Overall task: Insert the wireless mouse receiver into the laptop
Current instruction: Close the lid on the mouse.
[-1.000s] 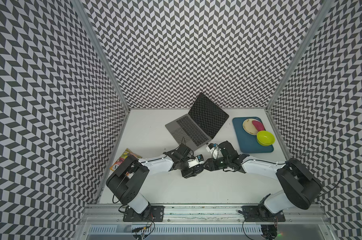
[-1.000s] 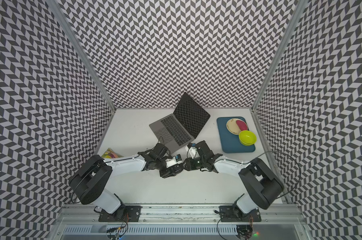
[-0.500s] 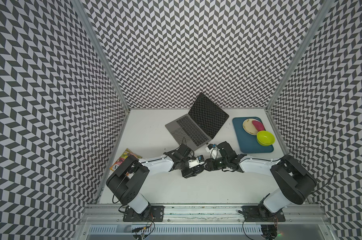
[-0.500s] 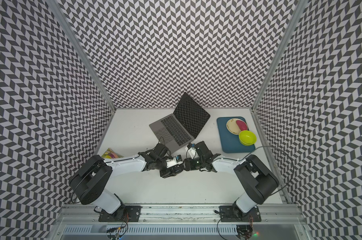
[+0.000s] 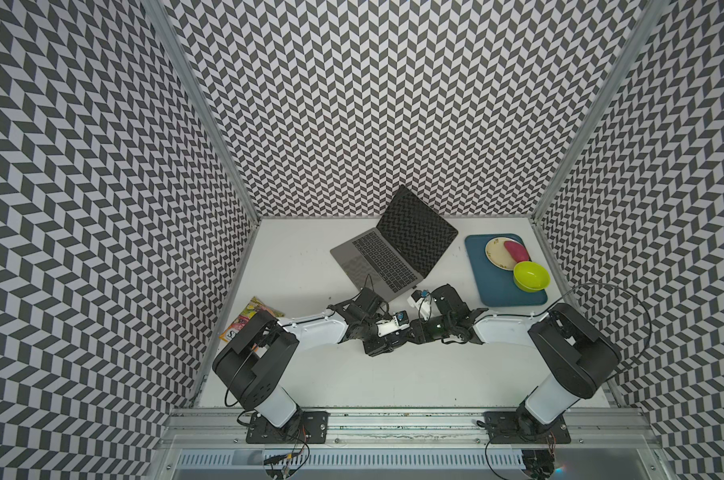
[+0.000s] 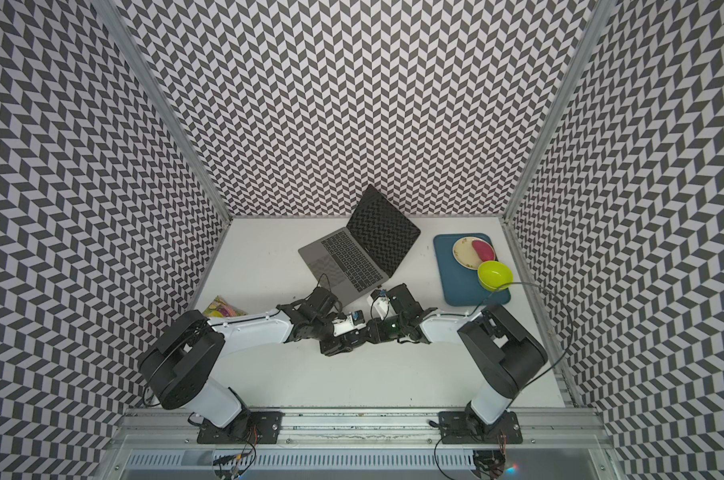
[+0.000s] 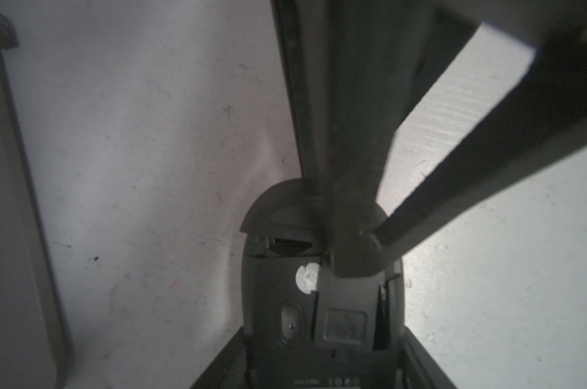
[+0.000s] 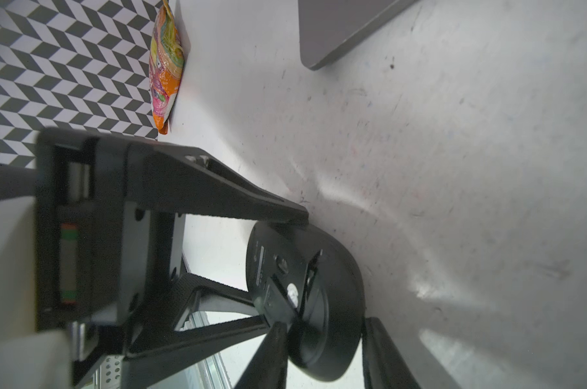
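Chevron-patterned black-and-white walls (image 5: 352, 104) close in a white table (image 5: 393, 382) on three sides. At its far middle the laptop (image 5: 387, 259) stands open and turned at an angle, with the grey deck toward the left and the dark screen toward the right. Both top views show it, and its near corner lies just beside the left arm's wrist. To the right, a blue tray (image 5: 493, 293) carries a cream plate (image 5: 497, 253) with a pink piece (image 5: 516, 250) on it, and a lime-green bowl (image 5: 531, 275). A bright snack bag (image 5: 248, 318) lies at the left edge. Both arms reach in low and meet over the middle of the table, nearer than the laptop. The left tool (image 8: 282, 269) is clamped on a black mouse (image 7: 319, 303), one finger on each long side, so the mouse's underside with its round white sticker (image 7: 307, 278) faces the left wrist camera. The right tool (image 8: 324, 323) straddles one end of the mouse with its jaws partly apart. One finger (image 7: 346, 151) lies across the underside, its tip beside a dark recess (image 7: 285, 243), and the other sits behind the mouse's curved back. Whether they press on the mouse cannot be told. The wireless mouse receiver cannot be made out in any view, and the spot beneath that finger's tip is hidden.
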### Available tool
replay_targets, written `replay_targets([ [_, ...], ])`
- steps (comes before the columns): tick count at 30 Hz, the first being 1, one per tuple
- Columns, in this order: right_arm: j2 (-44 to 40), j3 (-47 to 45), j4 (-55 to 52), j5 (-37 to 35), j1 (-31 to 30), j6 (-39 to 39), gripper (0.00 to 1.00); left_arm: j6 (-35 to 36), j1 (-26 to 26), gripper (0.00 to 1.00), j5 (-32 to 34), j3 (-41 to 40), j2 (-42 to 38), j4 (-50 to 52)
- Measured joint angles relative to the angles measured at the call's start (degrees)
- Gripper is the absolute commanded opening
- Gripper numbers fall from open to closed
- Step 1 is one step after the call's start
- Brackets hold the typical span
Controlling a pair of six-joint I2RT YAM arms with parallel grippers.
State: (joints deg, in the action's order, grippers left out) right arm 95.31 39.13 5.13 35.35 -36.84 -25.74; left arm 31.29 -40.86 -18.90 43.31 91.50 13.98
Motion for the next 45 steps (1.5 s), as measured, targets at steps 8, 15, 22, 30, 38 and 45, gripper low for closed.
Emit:
replay_targets([
  [8,0.0,1.1,-2.1,0.0,0.3,3.7,0.29,0.3,0.0,0.38,0.6,0.0,0.0,0.0],
  [15,0.2,3.3,-5.5,-0.2,0.5,7.2,0.26,0.8,-0.1,0.38,1.7,0.0,-0.2,0.0],
  [22,0.6,4.7,-7.8,0.0,0.7,9.8,0.25,1.3,-1.0,0.39,4.5,-0.4,-0.9,-0.1],
  [30,1.9,6.7,-10.3,2.4,0.9,10.4,0.25,2.0,-1.4,0.41,5.8,-1.3,-1.8,-0.7],
  [38,3.0,9.1,-14.2,3.3,1.0,11.5,0.25,2.5,-1.7,0.49,6.4,-2.4,-2.6,-1.7],
  [45,3.1,9.2,-14.5,3.5,1.0,12.7,0.25,2.5,-1.9,0.51,6.7,-2.4,-2.7,-1.7],
])
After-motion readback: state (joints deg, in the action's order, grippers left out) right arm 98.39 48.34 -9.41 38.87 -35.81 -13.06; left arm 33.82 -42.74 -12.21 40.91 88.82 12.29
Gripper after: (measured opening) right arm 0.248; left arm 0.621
